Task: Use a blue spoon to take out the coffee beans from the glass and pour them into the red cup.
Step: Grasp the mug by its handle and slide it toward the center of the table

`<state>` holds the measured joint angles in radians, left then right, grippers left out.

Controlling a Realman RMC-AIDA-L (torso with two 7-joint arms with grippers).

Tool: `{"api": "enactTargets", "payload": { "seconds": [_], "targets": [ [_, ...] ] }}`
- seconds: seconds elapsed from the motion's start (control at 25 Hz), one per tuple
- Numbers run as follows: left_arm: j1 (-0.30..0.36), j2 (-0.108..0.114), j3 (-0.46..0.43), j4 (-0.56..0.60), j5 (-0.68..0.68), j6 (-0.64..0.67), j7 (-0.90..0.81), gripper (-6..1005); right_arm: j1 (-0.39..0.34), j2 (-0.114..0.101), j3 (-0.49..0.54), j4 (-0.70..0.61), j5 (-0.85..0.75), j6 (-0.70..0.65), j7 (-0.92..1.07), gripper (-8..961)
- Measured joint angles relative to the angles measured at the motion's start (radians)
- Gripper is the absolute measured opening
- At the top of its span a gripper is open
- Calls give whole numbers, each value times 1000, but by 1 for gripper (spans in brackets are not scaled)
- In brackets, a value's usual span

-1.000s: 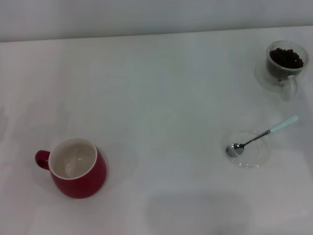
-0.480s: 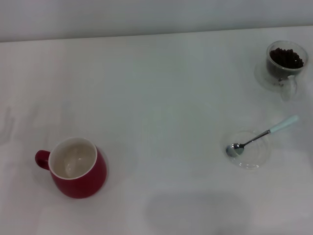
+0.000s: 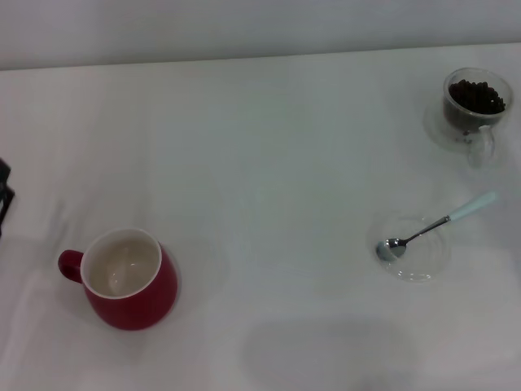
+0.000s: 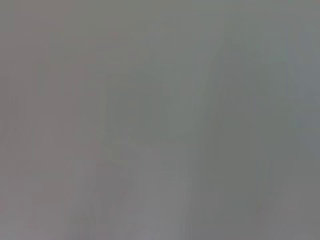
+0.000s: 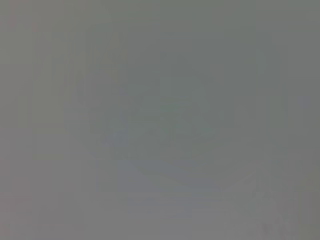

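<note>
Head view, layout: I've got the red cup point(image 3: 129, 278) near the front on my left, white inside and nothing in it; the glass point(image 3: 475, 110) sits far back on my right with the coffee beans point(image 3: 477, 96) heaped inside.
Head view, spoon: the blue spoon point(image 3: 436, 224) lies with its bowl in a shallow clear dish point(image 3: 416, 248), handle angled toward the glass, untouched.
Head view, arms: a dark sliver of the left tool point(image 3: 4, 195) pokes in at the left edge, well apart from the cup; open or closed, I cannot tell. Right tool isn't showing.
Left wrist view: flat grey, nothing to read.
Right wrist view: same, blank grey.
Risk: the slim handle rests low over the dish rim, so a poor pinch could flip the spoon or skate the dish across the desk.
Risk, later: cup and glass sit well apart, so I reckon beans could spill on that long carry.
</note>
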<state>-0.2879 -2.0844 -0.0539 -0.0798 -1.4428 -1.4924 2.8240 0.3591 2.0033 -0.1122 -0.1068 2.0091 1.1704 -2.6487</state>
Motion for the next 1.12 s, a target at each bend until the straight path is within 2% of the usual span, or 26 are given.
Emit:
{"api": "enactTargets", "payload": {
  "seconds": [0.12,0.16,0.2,0.36,0.6,0.8,1.12],
  "targets": [
    [56,-1,0,0,45,-48,0,629,-3,0,0,-1,-1,-1,0,866],
    [56,-1,0,0,45,-48,0,628,-5,0,0,-2,-1,-4,0,866],
    [98,-1,1,1,79,-101,0,626,-6,-1,1,-5,-1,-7,0,865],
    [174,0,2,7,149,-179,0,619,-7,-1,2,-11,-1,-21,0,865],
    [231,1,2,7,211,-155,0,609,-6,-2,-1,-11,-2,-34,0,865],
    [236,2,5,7,248,-79,0,600,-3,-1,-1,-11,-3,-44,0,866],
    [189,3,3,7,314,64,0,587,-3,0,-3,-6,-3,-43,2,865]
  ]
}}
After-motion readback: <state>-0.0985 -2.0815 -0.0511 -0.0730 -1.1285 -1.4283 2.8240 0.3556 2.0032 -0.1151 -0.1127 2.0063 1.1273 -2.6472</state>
